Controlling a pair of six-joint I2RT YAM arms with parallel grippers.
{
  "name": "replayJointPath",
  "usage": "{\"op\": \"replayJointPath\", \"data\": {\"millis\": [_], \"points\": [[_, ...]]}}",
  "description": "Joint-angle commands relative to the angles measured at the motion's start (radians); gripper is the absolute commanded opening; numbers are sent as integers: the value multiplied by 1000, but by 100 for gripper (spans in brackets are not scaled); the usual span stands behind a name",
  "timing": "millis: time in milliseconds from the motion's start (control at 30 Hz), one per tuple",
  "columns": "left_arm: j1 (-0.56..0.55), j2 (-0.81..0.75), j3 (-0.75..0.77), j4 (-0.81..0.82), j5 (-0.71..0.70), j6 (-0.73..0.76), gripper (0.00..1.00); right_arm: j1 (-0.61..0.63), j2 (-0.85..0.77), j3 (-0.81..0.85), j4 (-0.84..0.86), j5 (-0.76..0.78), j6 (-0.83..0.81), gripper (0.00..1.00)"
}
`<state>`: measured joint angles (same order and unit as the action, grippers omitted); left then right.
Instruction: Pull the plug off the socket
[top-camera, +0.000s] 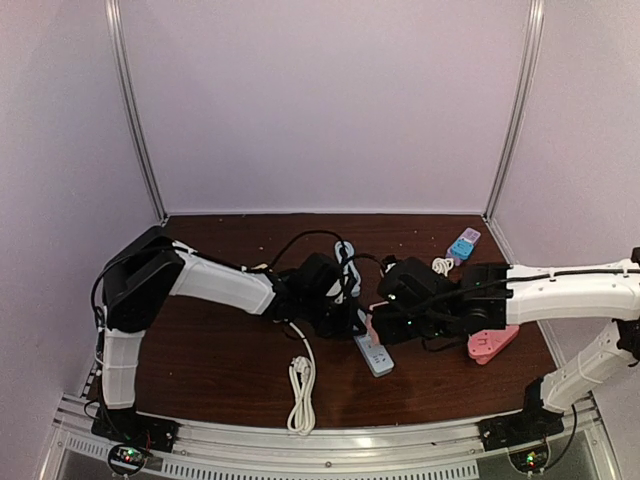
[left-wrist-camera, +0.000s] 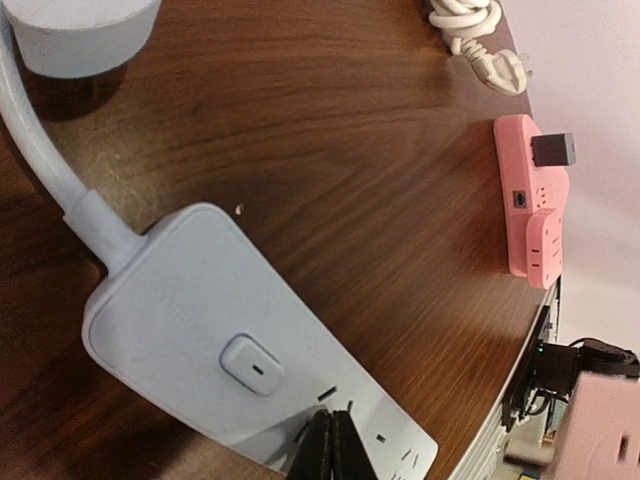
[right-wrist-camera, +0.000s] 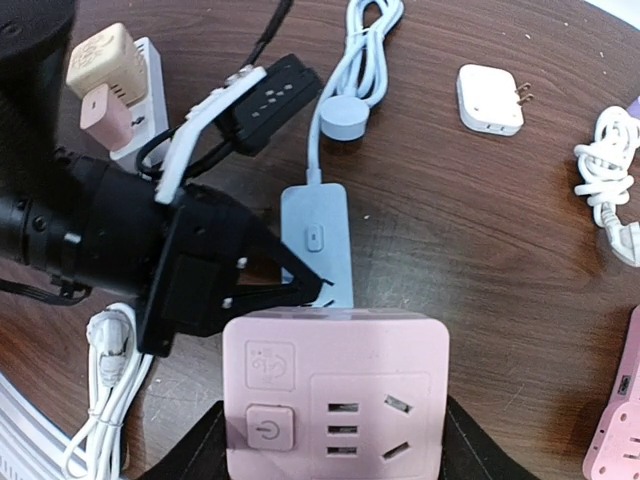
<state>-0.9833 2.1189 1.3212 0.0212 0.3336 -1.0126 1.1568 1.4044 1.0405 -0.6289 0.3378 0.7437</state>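
A light blue power strip (left-wrist-camera: 200, 320) lies flat on the brown table; it also shows in the right wrist view (right-wrist-camera: 318, 235) and the top view (top-camera: 376, 356). My left gripper (left-wrist-camera: 333, 430) is shut and empty, its tips pressed on the strip's socket face; it shows as a black wedge in the right wrist view (right-wrist-camera: 312, 288). My right gripper (right-wrist-camera: 335, 440) holds a pink cube plug (right-wrist-camera: 335, 390), with a finger on each side. The cube hangs over the strip's near end. In the left wrist view the cube (left-wrist-camera: 600, 430) is apart from the strip, whose visible sockets are empty.
A pink power strip (left-wrist-camera: 535, 200) holding a black adapter (left-wrist-camera: 553, 150) lies to the right. Coiled white cables lie near the front (top-camera: 300, 385) and at the right back (right-wrist-camera: 610, 180). A white charger (right-wrist-camera: 490, 98), a purple strip (right-wrist-camera: 270, 95) with a blue plug and a white strip with cubes (right-wrist-camera: 110, 85) lie behind.
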Motion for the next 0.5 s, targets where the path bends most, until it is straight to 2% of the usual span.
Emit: {"op": "replayJointPath", "data": {"millis": [0,300,467], "points": [[6,48,33,-254,-100,77,0,-110,-98,-78,72,-71,-15,2],[8,-10,287,-381,-147,180,0,-454,-142,-191,383,-387,-51,2],[34,-109,264,-404,-153,211,0,-568,-94,-243,542,-566,-6,2]]}}
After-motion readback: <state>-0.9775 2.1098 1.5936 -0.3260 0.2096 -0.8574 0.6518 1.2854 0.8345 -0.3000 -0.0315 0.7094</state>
